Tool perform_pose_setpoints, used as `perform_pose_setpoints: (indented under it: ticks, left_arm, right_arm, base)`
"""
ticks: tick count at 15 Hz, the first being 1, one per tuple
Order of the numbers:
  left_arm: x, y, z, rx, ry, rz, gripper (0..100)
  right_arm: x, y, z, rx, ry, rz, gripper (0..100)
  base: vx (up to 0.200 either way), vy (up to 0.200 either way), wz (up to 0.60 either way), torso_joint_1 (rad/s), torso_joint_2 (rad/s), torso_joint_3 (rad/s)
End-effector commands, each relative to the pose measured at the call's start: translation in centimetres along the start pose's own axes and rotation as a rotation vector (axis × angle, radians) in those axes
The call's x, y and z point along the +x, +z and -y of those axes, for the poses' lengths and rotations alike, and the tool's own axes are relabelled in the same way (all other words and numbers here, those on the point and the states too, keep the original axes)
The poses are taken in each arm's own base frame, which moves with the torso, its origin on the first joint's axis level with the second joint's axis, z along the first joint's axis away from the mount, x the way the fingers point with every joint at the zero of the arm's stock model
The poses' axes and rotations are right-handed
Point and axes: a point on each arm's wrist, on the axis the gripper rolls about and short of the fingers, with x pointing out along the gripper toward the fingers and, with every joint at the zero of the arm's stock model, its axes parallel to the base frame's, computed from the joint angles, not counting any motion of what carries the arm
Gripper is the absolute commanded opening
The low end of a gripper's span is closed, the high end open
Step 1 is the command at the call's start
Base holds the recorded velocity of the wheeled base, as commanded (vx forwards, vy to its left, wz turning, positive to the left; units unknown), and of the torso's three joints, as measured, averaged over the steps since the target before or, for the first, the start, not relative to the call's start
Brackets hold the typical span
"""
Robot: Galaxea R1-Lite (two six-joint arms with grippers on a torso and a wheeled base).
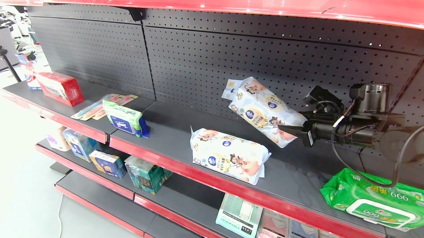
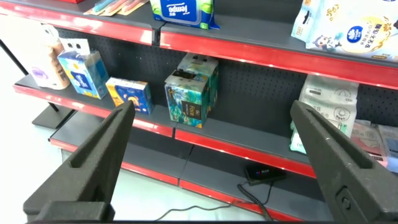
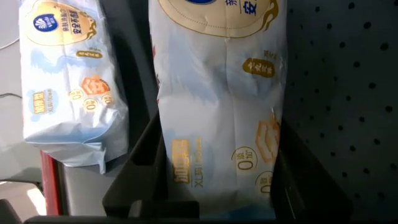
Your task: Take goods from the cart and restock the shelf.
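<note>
Two matching soft packs in play. Held pack [image 1: 266,112]: clamped between the fingers of the right gripper [image 1: 286,130], gripped at one short end, the rest of its length projecting beyond the fingertips. It hangs tilted in the air, clear of the shelf [image 1: 302,180] deck, with the far end raised toward the pegboard [image 1: 236,52]. Right wrist view confirms both pads pressed into the pack's sides, wrapper slightly pinched.

Second pack [image 1: 228,155]: lying flat on the shelf below and outward of the fingertips, toward the red front lip, apart from the held one.

Judgement: an end grip keeps the fingers out from under the pack, so it can be laid down in the free deck strip between the second pack and the pegboard, then let go without snagging. The tilt likely comes from the angle of the gripper.

Green wipes pack [image 1: 380,201]: on the same deck, behind the fingers under the arm, well apart from the drop zone.

Left gripper [image 2: 211,107]: fingers spread wide, nothing between them, facing the lower shelves [image 2: 249,134]. Judged parked while the right arm places.
</note>
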Motion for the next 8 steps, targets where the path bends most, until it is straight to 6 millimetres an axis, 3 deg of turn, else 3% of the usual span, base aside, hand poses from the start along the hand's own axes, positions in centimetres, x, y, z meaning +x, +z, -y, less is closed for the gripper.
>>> perform_pose_setpoints:
  ticks: [1,8]
  left_arm:
    - [0.0,0.0,0.0,0.0,0.001,-0.001,100]
    - [0.0,0.0,0.0,0.0,0.0,-0.001,100]
  right_arm:
    - [0.4,-0.5,0.7,-0.006,-0.006,-0.003,0]
    - [0.6,-1.6,1.7,-0.08,0.025,0.007,0]
  base:
    - [0.0,0.0,0.0,0.0,0.0,0.0]
    - [0.0,0.0,0.0,0.0,0.0,0.0]
